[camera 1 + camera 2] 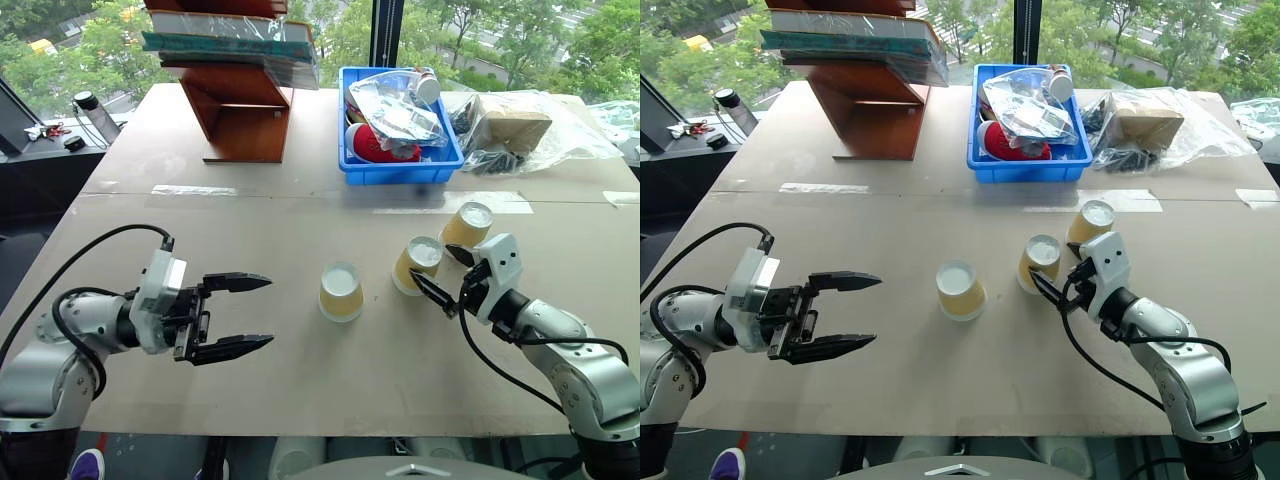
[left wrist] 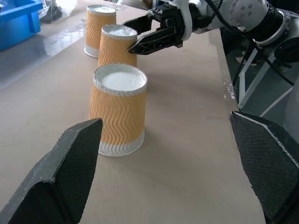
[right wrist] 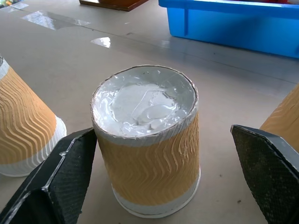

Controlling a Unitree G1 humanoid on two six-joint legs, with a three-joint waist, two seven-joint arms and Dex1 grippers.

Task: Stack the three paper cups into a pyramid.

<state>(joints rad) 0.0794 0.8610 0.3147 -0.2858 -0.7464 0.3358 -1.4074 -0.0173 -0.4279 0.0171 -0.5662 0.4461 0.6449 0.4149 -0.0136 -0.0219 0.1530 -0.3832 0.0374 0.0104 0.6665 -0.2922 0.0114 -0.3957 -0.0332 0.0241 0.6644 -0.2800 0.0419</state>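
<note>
Overhead: three cups inverted in a row on table [image 1: 300, 380]: left cup [image 1: 340, 291], middle cup [image 1: 417, 265], far cup [image 1: 467, 225]. Nothing stacked. Left gripper [image 1: 235, 315] wide open, empty, beside left cup. Right gripper [image 1: 445, 275] wide open, empty, straddling middle cup. Risk judged: finger clipping far cup, toppling it. Blue bin [image 1: 400, 165], wooden stand [image 1: 245, 110] behind; windows, trees beyond.

Right wrist: middle cup [image 3: 147, 140] between fingers [image 3: 56, 179], untouched.

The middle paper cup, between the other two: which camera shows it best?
The right wrist view: the middle cup stands upside down, close up between the open right pincer fingers. Both eye views show it small; the left wrist view shows it farther off.
</note>
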